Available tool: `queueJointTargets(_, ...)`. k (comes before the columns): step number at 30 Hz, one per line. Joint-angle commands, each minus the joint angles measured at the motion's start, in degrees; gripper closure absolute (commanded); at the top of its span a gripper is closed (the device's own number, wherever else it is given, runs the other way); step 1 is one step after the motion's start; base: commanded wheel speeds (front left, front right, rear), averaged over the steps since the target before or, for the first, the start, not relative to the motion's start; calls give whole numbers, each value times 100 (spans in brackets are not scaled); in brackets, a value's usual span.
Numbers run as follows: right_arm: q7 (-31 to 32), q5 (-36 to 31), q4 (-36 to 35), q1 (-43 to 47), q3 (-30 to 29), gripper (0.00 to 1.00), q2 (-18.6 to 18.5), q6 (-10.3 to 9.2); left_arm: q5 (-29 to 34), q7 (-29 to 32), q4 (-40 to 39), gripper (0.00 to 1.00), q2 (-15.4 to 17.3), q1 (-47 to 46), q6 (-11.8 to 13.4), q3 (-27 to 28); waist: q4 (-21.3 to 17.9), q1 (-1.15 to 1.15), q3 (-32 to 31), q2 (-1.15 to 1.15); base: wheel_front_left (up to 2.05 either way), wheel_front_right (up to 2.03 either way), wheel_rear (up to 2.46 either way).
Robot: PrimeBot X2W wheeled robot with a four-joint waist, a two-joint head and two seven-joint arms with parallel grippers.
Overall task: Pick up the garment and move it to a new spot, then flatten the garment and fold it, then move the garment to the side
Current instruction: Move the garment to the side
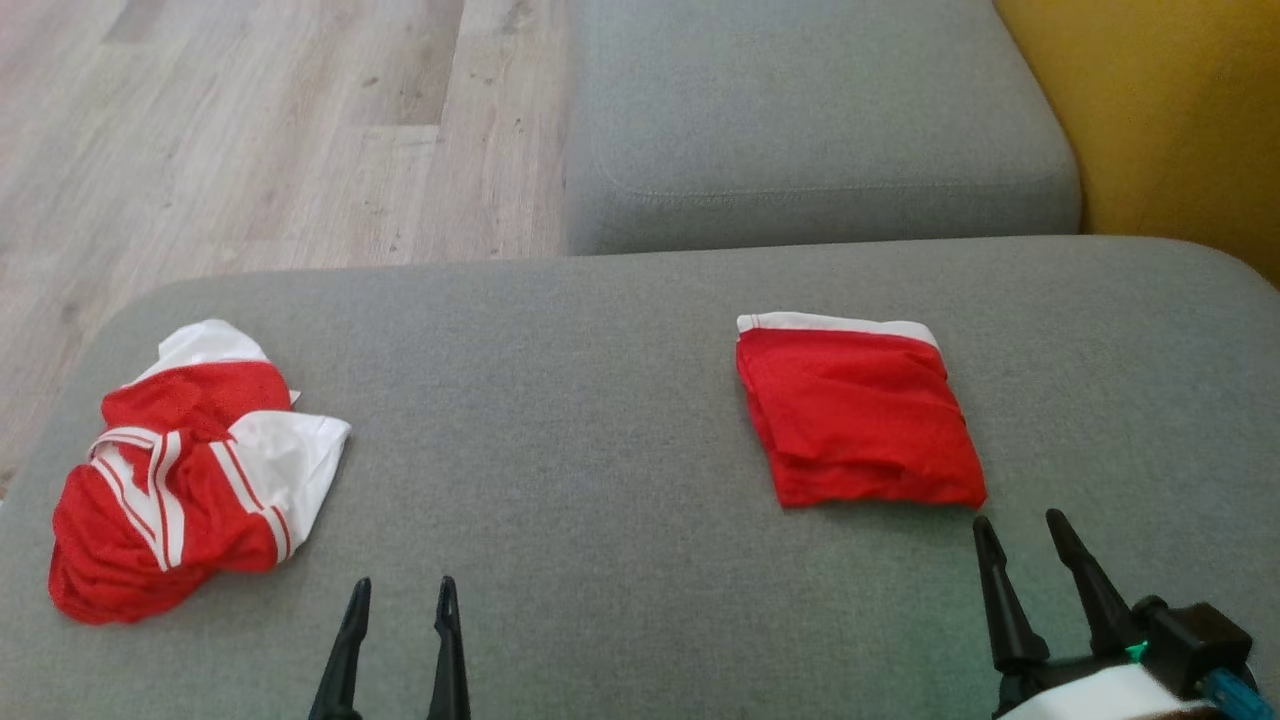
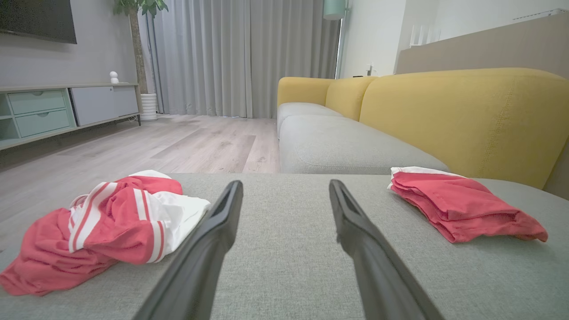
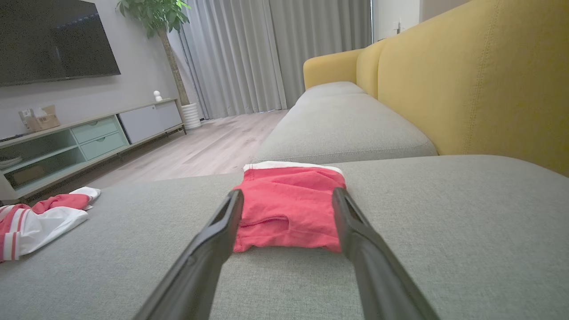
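Note:
A crumpled red and white striped garment (image 1: 185,470) lies in a heap at the left of the grey cushion (image 1: 600,420); it also shows in the left wrist view (image 2: 106,226) and at the left edge of the right wrist view (image 3: 35,220). A folded red garment (image 1: 860,415) with a white edge lies flat at the right (image 2: 462,204) (image 3: 289,206). My left gripper (image 1: 403,590) is open near the front edge, right of the crumpled heap, holding nothing. My right gripper (image 1: 1020,525) is open just in front of the folded garment, apart from it.
A second grey seat cushion (image 1: 810,120) lies beyond, with a yellow sofa back (image 1: 1170,110) on the right. Wooden floor (image 1: 250,130) runs past the cushion's far left edge. A TV cabinet (image 2: 58,109), curtains and a potted plant stand across the room.

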Motion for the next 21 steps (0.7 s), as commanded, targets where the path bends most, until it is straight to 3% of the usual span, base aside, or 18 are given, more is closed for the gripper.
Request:
queueJointTargets(1, -76, -51, -131, -123, 74, 0, -93, 21, 52, -29, -174, 0, -67, -152, -20, 139, 22, 0, 63, 0, 0, 0, 0)
queueJointTargets(10, -25, 38, 569, -654, -154, 0, -244, 21, 63, -29, -221, 0, -69, -318, -4, -74, 124, 0, 415, 0, 0, 0, 0)
queueJointTargets(14, 378, 323, 1063, -1304, -231, 0, -404, 21, 45, -29, -206, 0, -69, -447, 18, -236, 173, 0, 626, 0, 0, 0, 0)
queueJointTargets(21, 1150, 937, 1886, -2482, -38, 0, -992, 21, 56, -29, -225, 0, -69, -820, 64, -478, 354, 0, 1201, 0, 0, 0, 0)
